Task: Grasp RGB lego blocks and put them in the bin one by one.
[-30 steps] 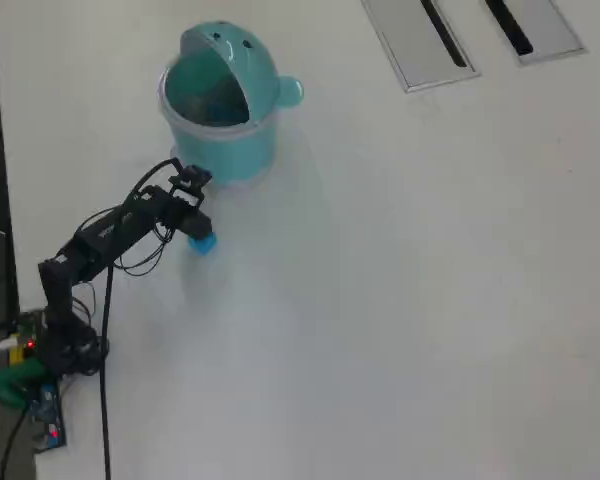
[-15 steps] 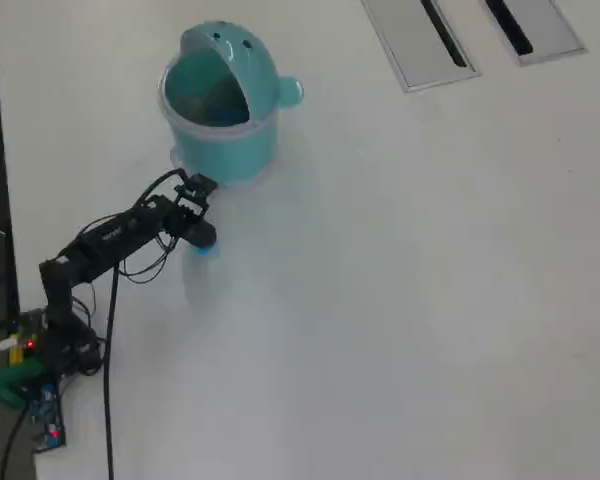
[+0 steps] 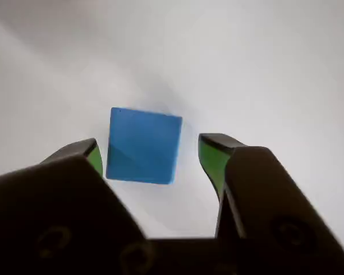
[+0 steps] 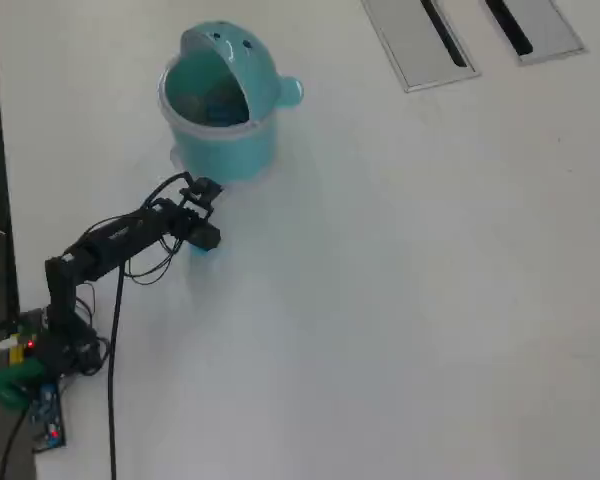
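In the wrist view the tool [image 3: 152, 157] fills the lower part of the frame, black with green pads on the inner sides of its fingers. The jaws stand apart, one at the lower left and one at the lower right, and the blue block [image 3: 143, 146] lies between them on the white table [image 3: 275, 69], in the middle of the frame. The left pad is just beside the block's edge; on the right side a clear gap shows between the pad and the block. So the tool is open around the block and has not closed on it.

In the overhead view the arm reaches from its base at the lower left of the frame up toward the middle left, and the tool [image 4: 202, 240] is low over the table; only a small trace of blue shows under it. Farther, in the upper left of the frame, stands the light-teal bin [image 4: 225, 140], with its domed lid tilted open. Its inside is too dim to tell the contents.
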`<state>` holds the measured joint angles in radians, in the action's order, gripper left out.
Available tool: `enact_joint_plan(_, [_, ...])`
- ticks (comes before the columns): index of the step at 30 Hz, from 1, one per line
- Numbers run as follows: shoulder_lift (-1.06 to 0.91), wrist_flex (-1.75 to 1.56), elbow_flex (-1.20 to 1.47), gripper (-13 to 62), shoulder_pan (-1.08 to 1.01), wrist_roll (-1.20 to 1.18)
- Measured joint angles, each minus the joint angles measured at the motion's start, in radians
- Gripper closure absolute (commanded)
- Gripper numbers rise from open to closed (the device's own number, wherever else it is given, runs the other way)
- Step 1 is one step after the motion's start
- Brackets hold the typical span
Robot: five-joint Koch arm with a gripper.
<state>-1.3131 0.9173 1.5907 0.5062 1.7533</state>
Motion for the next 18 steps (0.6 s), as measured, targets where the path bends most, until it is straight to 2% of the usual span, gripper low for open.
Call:
enact_joint_plan(7, [0.049,-0.023,0.000,20.4,0.017,-0.018])
enact_joint_plan(18, [0.080,-0.061,0.000,36.0,0.032,-0.055])
